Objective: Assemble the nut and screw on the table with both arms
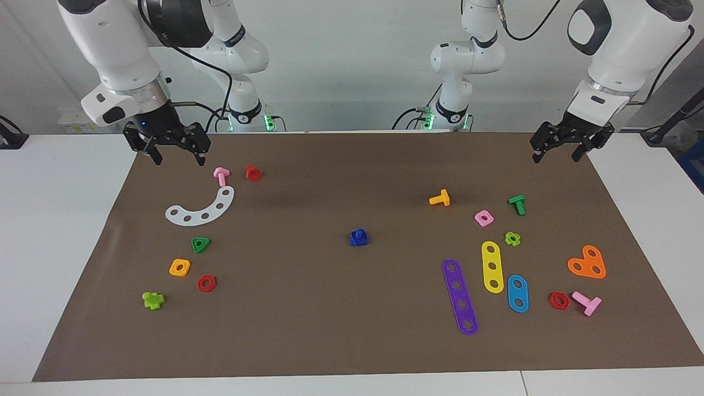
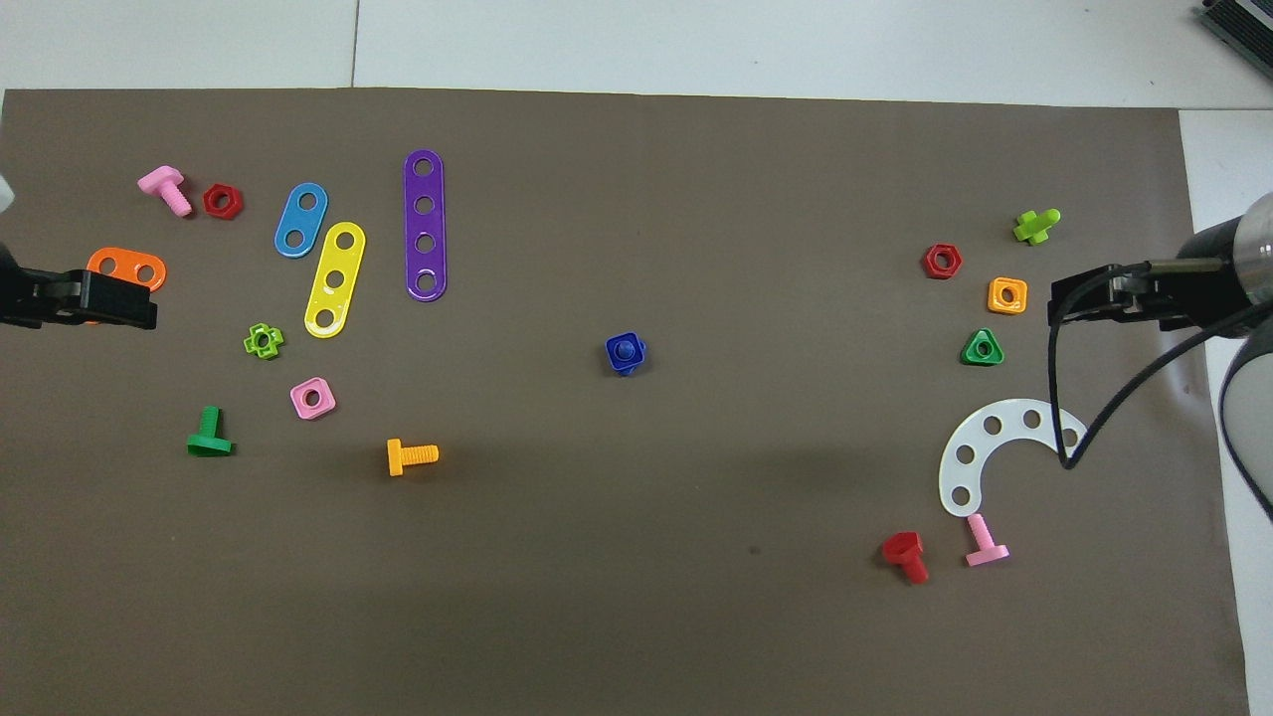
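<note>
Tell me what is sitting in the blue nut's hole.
The blue screw's peg stands in the nut at mid-mat, its tip showing. The screw's head is hidden beneath the nut. Neither claw is near it.

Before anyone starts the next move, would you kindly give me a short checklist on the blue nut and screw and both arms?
1. Nut on screw: ok, the peg shows through the nut's hole, mid-mat.
2. Blue pair free of other parts: ok, nothing touches it.
3. Left pincer released: ok, open, holding nothing, over the mat's side near the orange plate.
4. Right pincer released: ok, open, holding nothing, over the mat's side near the orange square nut.
5. Screw seated fully: cannot tell.
</note>
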You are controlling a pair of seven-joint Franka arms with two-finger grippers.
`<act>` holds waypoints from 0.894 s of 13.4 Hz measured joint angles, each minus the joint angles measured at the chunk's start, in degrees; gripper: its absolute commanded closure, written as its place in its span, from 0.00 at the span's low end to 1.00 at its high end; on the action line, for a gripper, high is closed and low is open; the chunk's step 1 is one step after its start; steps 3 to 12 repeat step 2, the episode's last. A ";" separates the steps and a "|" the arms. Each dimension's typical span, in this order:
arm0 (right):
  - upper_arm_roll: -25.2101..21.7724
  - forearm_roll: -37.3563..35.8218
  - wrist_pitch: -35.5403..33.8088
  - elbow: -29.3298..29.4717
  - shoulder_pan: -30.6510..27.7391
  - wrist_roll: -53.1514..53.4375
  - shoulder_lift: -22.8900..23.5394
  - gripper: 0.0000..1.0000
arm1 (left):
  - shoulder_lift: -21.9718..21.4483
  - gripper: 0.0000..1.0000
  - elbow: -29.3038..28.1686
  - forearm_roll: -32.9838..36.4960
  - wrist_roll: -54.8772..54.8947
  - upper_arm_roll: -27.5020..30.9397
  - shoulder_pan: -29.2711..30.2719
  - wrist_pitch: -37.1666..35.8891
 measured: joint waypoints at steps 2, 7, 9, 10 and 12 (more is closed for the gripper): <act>0.00 0.00 0.00 0.00 -0.02 0.00 0.00 0.00 | 0.00 0.00 0.00 -0.01 0.09 0.03 1.44 -0.48; 0.00 0.00 0.00 0.00 -0.02 0.00 0.00 0.00 | 0.00 0.00 0.00 -0.01 0.09 0.03 1.44 -0.48; 0.00 0.00 0.00 0.00 -0.02 0.00 0.00 0.00 | 0.00 0.00 0.00 -0.01 0.09 0.03 1.44 -0.48; 0.00 0.00 0.00 0.00 -0.02 0.00 0.00 0.00 | 0.00 0.00 0.00 -0.01 0.09 0.03 1.44 -0.48; 0.00 0.00 0.00 0.00 -0.02 0.00 0.00 0.00 | 0.00 0.00 0.00 -0.01 0.09 0.03 1.44 -0.48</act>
